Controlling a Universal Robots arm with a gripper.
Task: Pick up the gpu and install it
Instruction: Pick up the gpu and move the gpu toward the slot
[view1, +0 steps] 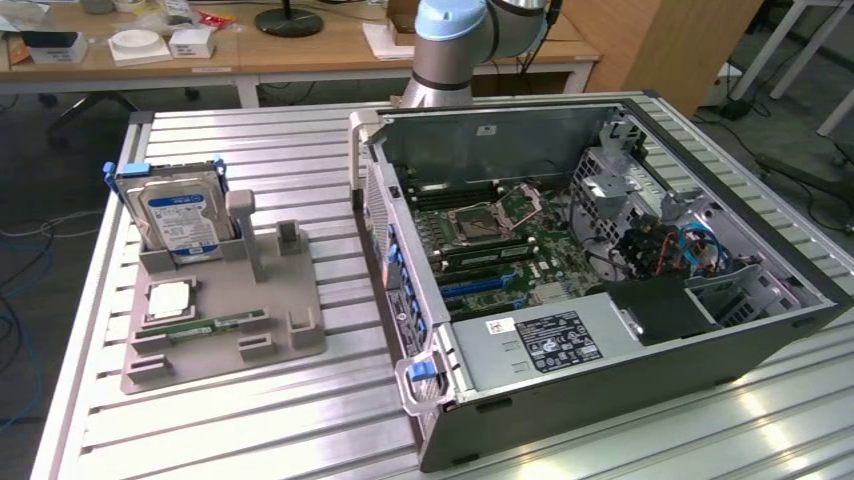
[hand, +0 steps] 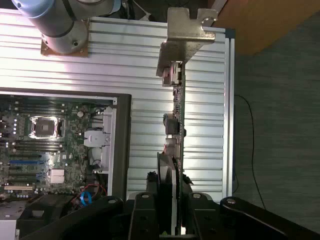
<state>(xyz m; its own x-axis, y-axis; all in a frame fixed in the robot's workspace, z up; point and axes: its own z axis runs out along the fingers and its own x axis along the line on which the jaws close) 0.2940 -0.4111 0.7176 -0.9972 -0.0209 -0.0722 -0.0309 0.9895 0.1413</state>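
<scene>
Wrist view: the black two-fingered gripper (hand: 172, 200) is partly closed, its jaws clamped on both faces of the gpu (hand: 178, 125), a thin green circuit card with a black cooler, seen edge-on. The card's bent silver metal bracket (hand: 187, 30) is at the end far from the jaws. The gpu hangs clear above the ribbed aluminium table (hand: 135, 65), outside the wall of the open black computer case (hand: 120, 145) and apart from it. The green motherboard (hand: 45, 145) inside the case lies exposed.

Exterior view: a grey moulded parts tray (view1: 214, 345) sits on the table at the exterior view's left of the case. It holds an upright silver hard drive with blue label (view1: 180, 215) and a narrow green RAM stick (view1: 200, 326).
</scene>
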